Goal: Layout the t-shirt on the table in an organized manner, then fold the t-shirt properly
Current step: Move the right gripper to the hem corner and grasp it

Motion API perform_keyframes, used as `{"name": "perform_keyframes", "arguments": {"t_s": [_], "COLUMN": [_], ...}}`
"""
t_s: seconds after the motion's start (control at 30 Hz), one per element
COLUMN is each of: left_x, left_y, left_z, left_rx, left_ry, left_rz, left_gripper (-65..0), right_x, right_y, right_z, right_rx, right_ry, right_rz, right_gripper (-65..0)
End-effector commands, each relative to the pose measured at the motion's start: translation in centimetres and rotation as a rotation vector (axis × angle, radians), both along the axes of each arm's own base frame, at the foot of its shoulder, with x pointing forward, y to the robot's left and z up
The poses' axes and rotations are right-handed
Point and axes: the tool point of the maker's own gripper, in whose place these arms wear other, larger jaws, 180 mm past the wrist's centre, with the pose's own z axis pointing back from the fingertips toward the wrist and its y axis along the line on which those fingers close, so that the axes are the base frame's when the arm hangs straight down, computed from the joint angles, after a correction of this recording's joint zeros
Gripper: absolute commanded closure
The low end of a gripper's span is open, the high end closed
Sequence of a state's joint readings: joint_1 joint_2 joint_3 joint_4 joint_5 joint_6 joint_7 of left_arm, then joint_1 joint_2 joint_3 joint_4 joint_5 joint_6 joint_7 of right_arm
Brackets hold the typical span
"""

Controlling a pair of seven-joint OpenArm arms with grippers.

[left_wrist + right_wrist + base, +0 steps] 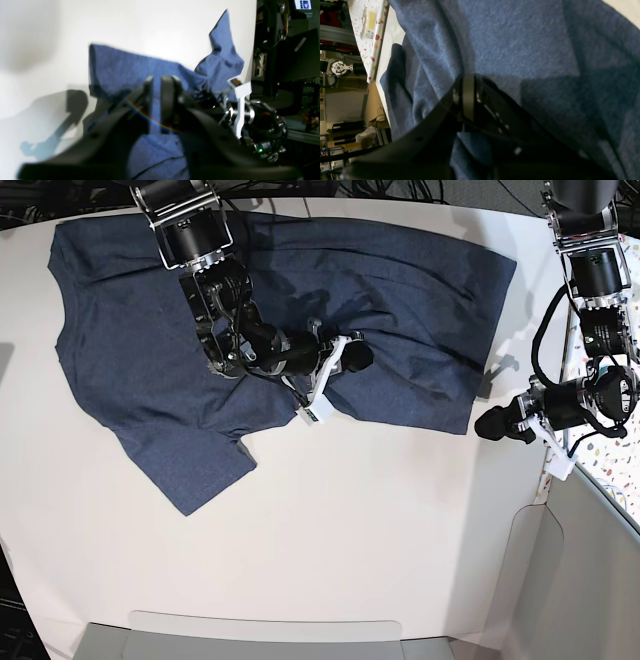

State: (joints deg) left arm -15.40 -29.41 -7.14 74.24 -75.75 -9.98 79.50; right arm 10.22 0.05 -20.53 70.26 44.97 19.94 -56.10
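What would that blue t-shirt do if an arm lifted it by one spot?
Probably droop: the t-shirt looks soft, creasing around the right gripper, which is shut on it. It likely drags rather than slides whole, since it spreads wide over the table. Seemingly light, not fragile.

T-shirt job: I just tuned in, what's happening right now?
The t-shirt lies mostly spread on the table, with its middle bunched. The right claw is shut on a pinch of that bunched fabric. The left claw sits just off the shirt's edge, holding nothing.
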Motion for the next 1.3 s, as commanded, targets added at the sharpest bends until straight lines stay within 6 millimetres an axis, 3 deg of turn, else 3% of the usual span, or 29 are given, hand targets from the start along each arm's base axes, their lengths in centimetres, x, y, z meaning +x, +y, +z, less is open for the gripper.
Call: {"name": "perform_keyframes", "arguments": {"t_s": [0.0, 0.1, 0.27, 0.4, 0.5, 0.6, 0.7, 0.73, 0.8, 0.93, 1.1, 1.17, 1.27], "left_x": [1.0, 1.1, 1.1, 1.2, 1.2, 1.3, 1.4, 1.5, 1.6, 2.4, 3.2, 3.3, 3.4], "left_y": [0.5, 0.5, 0.5, 0.6, 0.0, -0.7, -1.9, -2.4, -3.3, -5.3, -7.9, -9.0, -8.8], "left_z": [2.1, 2.1, 2.4, 2.4, 2.4, 2.1, 1.1, 0.7, -0.1, -1.0, -2.7, -3.7, -5.1], "left_rx": [-0.014, -0.013, -0.019, -0.021, -0.035, -0.048, -0.043, -0.038, -0.021, 0.015, 0.177, 0.233, 0.339], "left_ry": [-0.05, -0.053, -0.062, -0.065, -0.066, -0.065, -0.052, -0.049, -0.036, -0.03, -0.03, -0.039, -0.044], "left_rz": [0.01, 0.012, 0.015, 0.019, 0.014, 0.012, 0.007, 0.005, 0.002, -0.009, -0.097, -0.122, -0.136], "left_gripper": [-14.6, -20.4, -20.4, -20.4, -19.9, -12.2, -0.8, 0.0, -0.1, -0.1, -0.1, -0.1, -0.1], "right_x": [-0.5, 1.3, 5.4, 9.6, 12.2, 13.9, 14.6, 14.7, 14.6, 14.1, 13.8, 13.8, 14.0], "right_y": [-1.1, -0.7, 0.0, -1.2, -2.9, -5.6, -10.3, -11.7, -14.4, -18.1, -19.1, -19.4, -19.9], "right_z": [-1.3, 0.2, 3.8, 7.1, 9.3, 12.5, 14.5, 14.8, 14.8, 13.8, 11.9, 10.0, 7.1], "right_rx": [-0.054, -0.041, 0.013, 0.058, 0.084, 0.114, 0.084, 0.07, 0.032, 0.0, -0.013, -0.016, -0.018], "right_ry": [0.051, 0.006, -0.091, -0.193, -0.242, -0.326, -0.415, -0.432, -0.449, -0.434, -0.379, -0.322, -0.22], "right_rz": [-0.005, -0.007, -0.059, -0.148, -0.219, -0.298, -0.378, -0.4, -0.438, -0.512, -0.543, -0.557, -0.581], "right_gripper": [0.0, 0.0, 0.0, 0.0, 0.0, 0.0, 0.0, 0.0, 0.0, 0.0, 0.0, 0.0, 0.0]}}
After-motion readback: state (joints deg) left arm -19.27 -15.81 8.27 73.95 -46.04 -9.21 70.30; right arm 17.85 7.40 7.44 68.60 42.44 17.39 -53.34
